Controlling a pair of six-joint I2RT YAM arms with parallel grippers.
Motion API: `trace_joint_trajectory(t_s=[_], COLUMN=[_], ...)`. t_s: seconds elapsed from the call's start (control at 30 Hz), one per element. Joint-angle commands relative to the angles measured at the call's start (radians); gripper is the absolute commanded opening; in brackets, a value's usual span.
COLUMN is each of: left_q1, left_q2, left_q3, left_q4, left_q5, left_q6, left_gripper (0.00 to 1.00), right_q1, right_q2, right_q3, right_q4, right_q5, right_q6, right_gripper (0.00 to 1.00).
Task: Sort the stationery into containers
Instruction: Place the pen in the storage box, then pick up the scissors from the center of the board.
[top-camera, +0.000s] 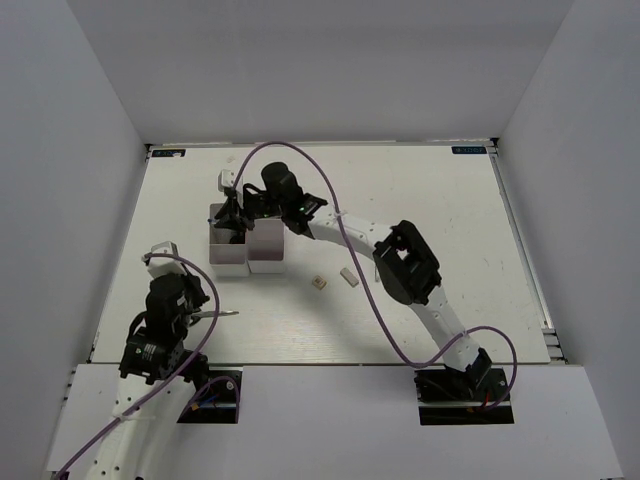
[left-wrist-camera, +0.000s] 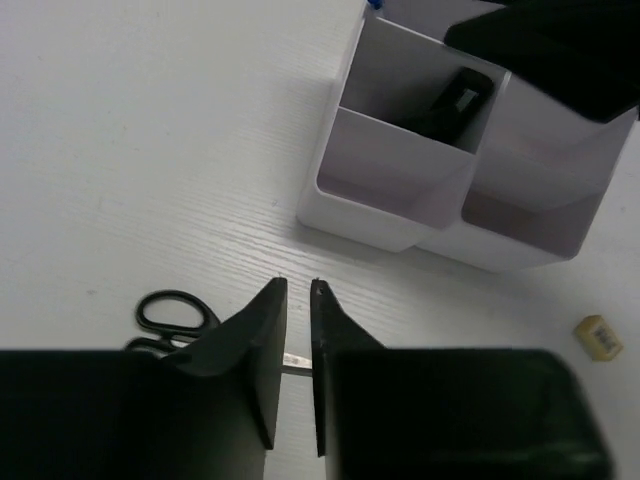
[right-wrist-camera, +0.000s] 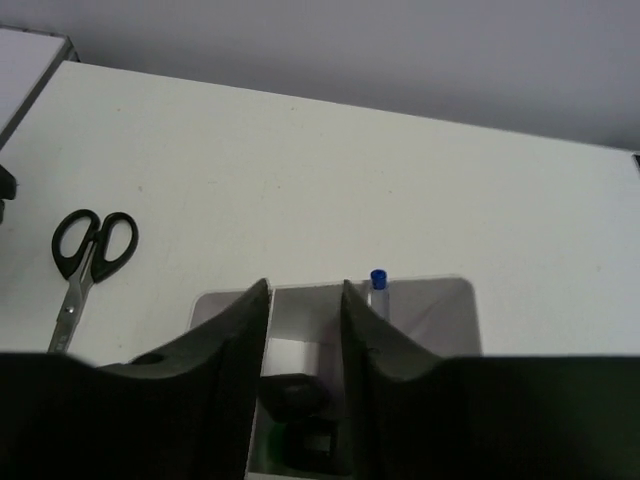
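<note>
The containers (top-camera: 262, 262) stand left of centre; they also show in the left wrist view (left-wrist-camera: 370, 225) and the right wrist view (right-wrist-camera: 440, 310). My right gripper (top-camera: 232, 224) hangs over the middle left bin with its jaws apart (right-wrist-camera: 305, 287). A dark, green-tinged highlighter (right-wrist-camera: 300, 400) stands in that bin below them, also visible in the left wrist view (left-wrist-camera: 455, 100). A blue-capped pen (right-wrist-camera: 377, 283) stands in a neighbouring bin. Black-handled scissors (left-wrist-camera: 175, 312) lie flat on the table. My left gripper (left-wrist-camera: 298, 285) hovers over their blade, jaws nearly together and empty.
A beige eraser (top-camera: 319, 283) and a paler one (top-camera: 348, 276) lie on the table right of the bins; the beige one also shows in the left wrist view (left-wrist-camera: 598, 337). The scissors' tip (top-camera: 230, 314) pokes out beside the left arm. White walls enclose the table.
</note>
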Motion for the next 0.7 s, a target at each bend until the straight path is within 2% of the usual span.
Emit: trace_joint_trajectory(t_s=[0.0,0.07,0.1,0.17,0.2,0.23,0.27,0.3,0.33,0.37,0.4,0.43,0.5,0.53,0.57,0.6,0.63,0.67], left_q1=[0.002,0.005,0.004,0.007,0.007,0.005,0.005,0.007,0.005,0.005,0.007,0.007,0.010,0.017,0.020,0.028,0.068,0.086], left_q2=[0.025,0.052,0.080,0.148,0.175,0.193,0.239,0.290,0.314,0.368,0.418,0.465,0.543,0.560,0.574,0.616,0.629,0.644], left_q3=[-0.017,-0.009,0.001,0.055,0.066,0.084,0.118,0.155,0.173,0.214,0.254,0.288,0.316,0.322,0.321,0.319,0.318,0.316], left_q4=[0.007,-0.026,-0.087,-0.156,-0.216,-0.270,-0.298,-0.348,-0.405,-0.463,-0.488,-0.535,-0.569,-0.550,-0.546,-0.536,-0.516,-0.507], left_q5=[-0.006,-0.013,-0.017,-0.065,-0.067,-0.073,-0.093,-0.098,-0.118,-0.130,-0.148,-0.156,-0.178,-0.175,-0.175,-0.161,-0.149,-0.138], left_q6=[-0.055,-0.177,-0.217,-0.452,-0.555,-0.608,-0.739,-0.775,-0.811,-0.899,-0.930,-0.952,-1.010,-1.006,-1.009,-1.009,-1.004,-1.006], left_gripper=[0.19,0.10,0.08,0.14,0.17,0.29,0.36,0.42,0.51,0.53,0.56,0.63,0.66,0.66,0.66,0.66,0.64,0.61], right_q1=[0.002,-0.001,-0.001,-0.006,-0.004,-0.007,-0.029,-0.038,-0.047,-0.091,-0.108,-0.148,-0.205,-0.245,-0.278,-0.305,-0.314,-0.338], right_q2=[-0.150,-0.183,-0.199,-0.222,-0.246,-0.283,-0.300,-0.370,-0.392,-0.417,-0.443,-0.532,-0.646,-0.733,-0.774,-0.867,-0.951,-1.022], right_q3=[-0.001,0.056,0.087,0.182,0.188,0.184,0.161,0.147,0.119,0.081,0.047,-0.068,-0.268,-0.403,-0.465,-0.593,-0.693,-0.733], right_q4=[-0.001,-0.073,-0.261,-0.396,-0.559,-0.608,-0.704,-0.810,-0.932,-0.988,-1.031,-1.150,-1.165,-1.118,-1.096,-1.073,-1.014,-1.004], right_q5=[0.032,0.119,0.220,0.352,0.421,0.448,0.491,0.499,0.476,0.450,0.381,0.334,0.262,0.237,0.227,0.227,0.232,0.233], right_q6=[0.047,0.069,0.055,0.032,0.021,0.013,0.016,0.021,0.018,0.018,0.023,0.024,0.013,0.009,-0.005,-0.011,-0.020,-0.022], right_gripper=[0.29,0.11,0.00,0.00,0.10,0.26,0.42,0.67,0.74,0.79,0.83,0.83,0.74,0.57,0.45,0.38,0.25,0.20])
